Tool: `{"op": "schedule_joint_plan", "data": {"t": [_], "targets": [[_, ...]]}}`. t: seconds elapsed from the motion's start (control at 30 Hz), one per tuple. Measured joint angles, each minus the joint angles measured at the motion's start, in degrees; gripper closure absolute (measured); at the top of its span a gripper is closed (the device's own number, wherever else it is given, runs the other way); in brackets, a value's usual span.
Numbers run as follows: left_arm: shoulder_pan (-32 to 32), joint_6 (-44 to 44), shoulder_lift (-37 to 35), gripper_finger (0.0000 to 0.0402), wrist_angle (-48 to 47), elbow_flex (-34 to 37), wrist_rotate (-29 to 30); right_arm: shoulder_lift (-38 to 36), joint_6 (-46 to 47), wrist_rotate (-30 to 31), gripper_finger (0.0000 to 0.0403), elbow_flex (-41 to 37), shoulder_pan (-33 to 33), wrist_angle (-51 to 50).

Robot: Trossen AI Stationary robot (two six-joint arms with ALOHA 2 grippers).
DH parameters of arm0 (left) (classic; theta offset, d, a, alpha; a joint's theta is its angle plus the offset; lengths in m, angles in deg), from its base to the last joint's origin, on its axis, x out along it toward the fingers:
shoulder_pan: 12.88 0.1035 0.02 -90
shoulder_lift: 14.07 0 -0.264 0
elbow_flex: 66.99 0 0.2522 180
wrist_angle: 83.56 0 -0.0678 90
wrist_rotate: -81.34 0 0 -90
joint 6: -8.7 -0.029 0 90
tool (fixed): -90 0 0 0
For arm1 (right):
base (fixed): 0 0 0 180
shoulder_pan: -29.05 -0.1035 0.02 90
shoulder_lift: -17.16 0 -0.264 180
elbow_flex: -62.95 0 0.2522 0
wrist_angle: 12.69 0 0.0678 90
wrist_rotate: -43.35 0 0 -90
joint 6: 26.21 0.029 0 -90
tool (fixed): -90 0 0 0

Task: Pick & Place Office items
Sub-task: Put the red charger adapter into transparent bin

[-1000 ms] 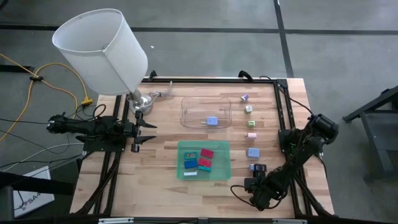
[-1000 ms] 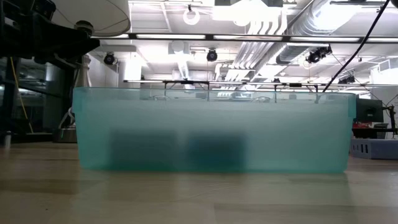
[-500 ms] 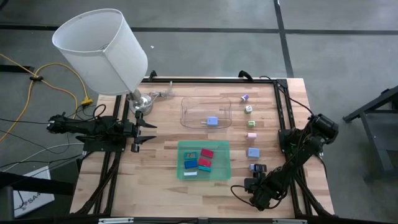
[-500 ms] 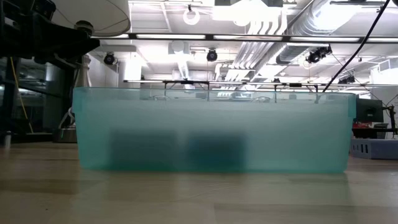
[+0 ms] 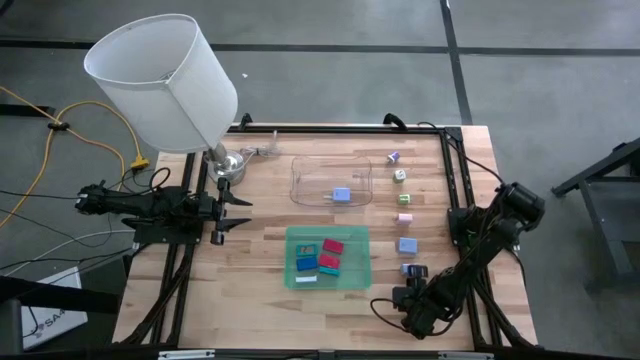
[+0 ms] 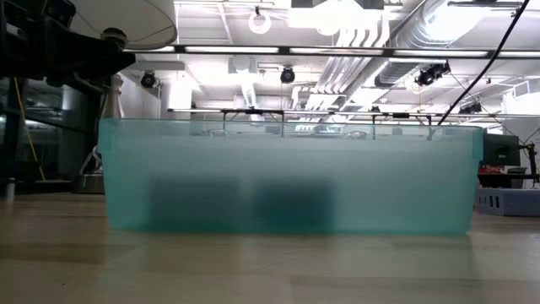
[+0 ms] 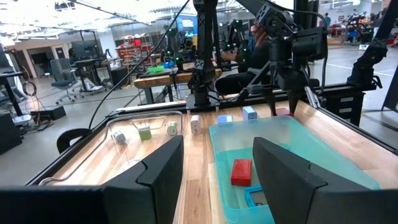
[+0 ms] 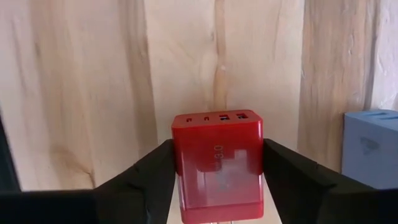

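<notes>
Here your right gripper (image 8: 217,186) stood pinched on the red block (image 8: 217,165), low over the table; a blue block (image 8: 371,146) lay just beside it, so a sideways drift could knock it.

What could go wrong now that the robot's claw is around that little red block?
Two things stand out. The right tool has its fingers against the sides of the red block, low on it, so the block might tip or slip when lifted. A blue block lies close beside it and could get nudged. The left tool waits open at the table's left side.
</notes>
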Motion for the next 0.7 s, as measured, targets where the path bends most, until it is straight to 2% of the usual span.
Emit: {"op": "schedule_joint_plan", "data": {"t": [0.37,0.7], "targets": [[0.0,0.0,0.0,0.0215,0.0,0.0,0.0,-2.4,-0.5,0.8,0.0203,5.7,2.7,-6.0],[0.0,0.0,0.0,0.0215,0.0,0.0,0.0,-7.4,-10.6,3.2,0.0203,11.9,11.0,-13.2]]}}
